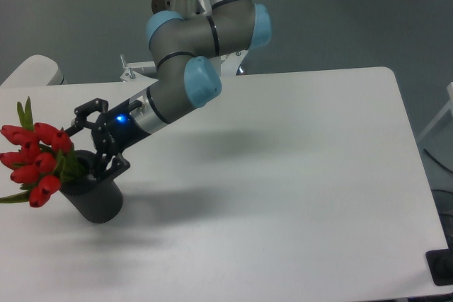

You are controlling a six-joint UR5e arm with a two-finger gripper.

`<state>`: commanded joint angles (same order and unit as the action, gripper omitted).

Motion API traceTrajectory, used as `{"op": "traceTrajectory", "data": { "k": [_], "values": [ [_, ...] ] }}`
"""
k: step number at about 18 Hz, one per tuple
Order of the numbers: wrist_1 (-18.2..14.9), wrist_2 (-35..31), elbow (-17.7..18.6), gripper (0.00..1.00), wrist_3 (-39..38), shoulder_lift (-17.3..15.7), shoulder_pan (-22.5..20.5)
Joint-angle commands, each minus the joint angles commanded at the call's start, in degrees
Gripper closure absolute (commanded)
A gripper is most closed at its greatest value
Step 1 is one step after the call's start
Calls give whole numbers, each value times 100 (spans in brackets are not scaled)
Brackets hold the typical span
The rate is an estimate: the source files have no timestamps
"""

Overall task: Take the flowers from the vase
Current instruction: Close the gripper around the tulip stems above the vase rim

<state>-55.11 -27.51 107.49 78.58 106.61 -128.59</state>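
One black two-finger end effector (89, 144), spread wide and gripping nothing, tilted down and to the left over the rim of the vase. Upper finger (83, 112) reaching toward the red buds, lower finger (113, 167) just above the near edge of the opening; whether either touches the blooms or the rim, cannot tell. Small blue light glowing on the wrist just behind the fingers. Behind that, grey UR5e arm with pale blue joint caps (191, 83), bent at the elbow and climbing toward the top edge of the view.

Directly under the fingers, dark grey matte cylindrical vase (94, 194), standing near the left end of the worktop and leaning slightly. Seated in its opening, small bunch of red tulip buds with green leaves and stems (34, 160), spilling out to the left, away from the arm, with one green leaf tip pointing upward and another trailing low to the left.

Beneath everything, white rounded-corner worktop (283, 175), marked by a soft grey shadow of the arm to the right of the vase. Beyond the far edge, grey floor.
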Motion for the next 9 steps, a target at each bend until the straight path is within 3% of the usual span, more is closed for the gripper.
{"op": "traceTrajectory", "data": {
  "k": [5,6,9],
  "values": [
    [36,0,-299,3,-316,229,124],
    [36,-9,-299,9,-308,229,124],
    [44,-17,-317,43,-282,229,124]
  ]
}}
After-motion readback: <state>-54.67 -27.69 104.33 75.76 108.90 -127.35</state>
